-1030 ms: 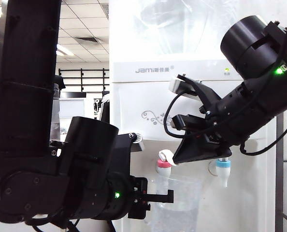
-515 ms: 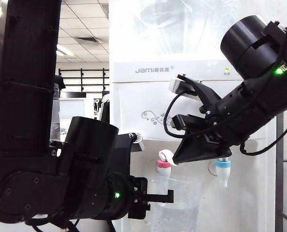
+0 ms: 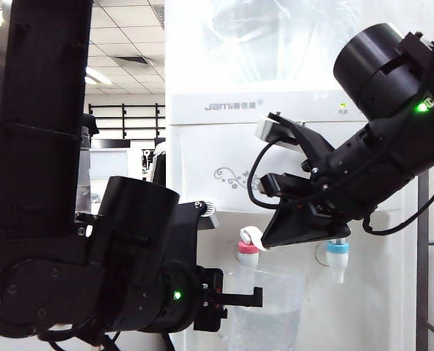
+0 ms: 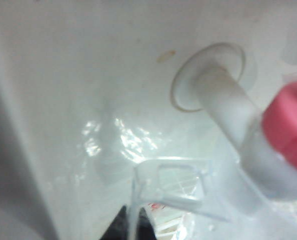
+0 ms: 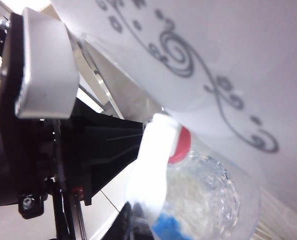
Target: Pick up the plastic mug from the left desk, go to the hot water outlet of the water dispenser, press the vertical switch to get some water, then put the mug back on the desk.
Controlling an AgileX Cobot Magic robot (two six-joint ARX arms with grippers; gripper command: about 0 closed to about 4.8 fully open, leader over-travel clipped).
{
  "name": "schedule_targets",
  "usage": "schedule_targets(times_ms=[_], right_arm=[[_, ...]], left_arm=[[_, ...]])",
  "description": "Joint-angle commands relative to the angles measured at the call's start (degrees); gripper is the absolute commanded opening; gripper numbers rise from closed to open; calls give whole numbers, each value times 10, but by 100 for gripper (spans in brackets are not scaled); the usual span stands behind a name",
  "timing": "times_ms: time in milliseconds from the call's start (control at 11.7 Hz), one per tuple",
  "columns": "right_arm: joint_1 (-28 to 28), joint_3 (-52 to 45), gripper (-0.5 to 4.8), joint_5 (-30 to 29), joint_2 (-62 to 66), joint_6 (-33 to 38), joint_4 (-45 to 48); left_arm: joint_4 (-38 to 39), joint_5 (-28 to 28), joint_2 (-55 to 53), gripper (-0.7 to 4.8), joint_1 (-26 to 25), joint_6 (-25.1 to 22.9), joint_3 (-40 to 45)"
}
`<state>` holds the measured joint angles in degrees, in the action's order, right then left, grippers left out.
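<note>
In the exterior view we see the water dispenser point(image 3: 290, 146), white with grey scrolls on its front, filling the middle of the picture. The left gripper point(image 3: 248, 297) reaches in from the left on its bulky black arm, its jaws closed on the handle side of the plastic mug point(image 3: 269, 307). The mug stands upright, its long axis vertical and its open mouth pointing up, right under the hot water outlet point(image 3: 248, 256) with the pink-red collar. The right gripper point(image 3: 269, 240) comes down from the upper right, jaws closed, with its tip at the vertical switch point(image 3: 251, 235), the white tab on top of that tap; the tip presses it. The blue-collared tap point(image 3: 337, 257) sits apart on the right. In the left wrist view the dark fingertips point(image 4: 119, 227) pinch the mug's clear loop handle point(image 4: 171, 187), and the pink-red collar point(image 4: 288, 125) of the outlet, on its white stem from the dispenser wall, is above the mug's rim. In the right wrist view we look down past the white switch point(image 5: 151, 165) into the mug's round mouth point(image 5: 208, 200), with the dimpled wall glinting, the red collar just behind the switch and the left arm dark beside it.
</note>
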<state>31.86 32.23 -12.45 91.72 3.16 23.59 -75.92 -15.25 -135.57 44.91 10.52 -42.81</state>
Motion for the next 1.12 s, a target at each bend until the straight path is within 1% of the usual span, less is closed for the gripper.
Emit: schedule_targets(times_ms=[86,687,944,1116], right_arm=[[1,-1,-6,6,2,1,-10],[1,-1,-6,9,2,1,-8],[1,-1,-6,-13,-1,6,38],[1,-1,-6,-13,-12,31,68]], left_arm=[[-56,11,13,-5,1,4,-10],[-56,11,13,-5,1,4,-10],[-56,11,13,-5,1,4,-10],[-56,11,13,-5,1,5,-10]])
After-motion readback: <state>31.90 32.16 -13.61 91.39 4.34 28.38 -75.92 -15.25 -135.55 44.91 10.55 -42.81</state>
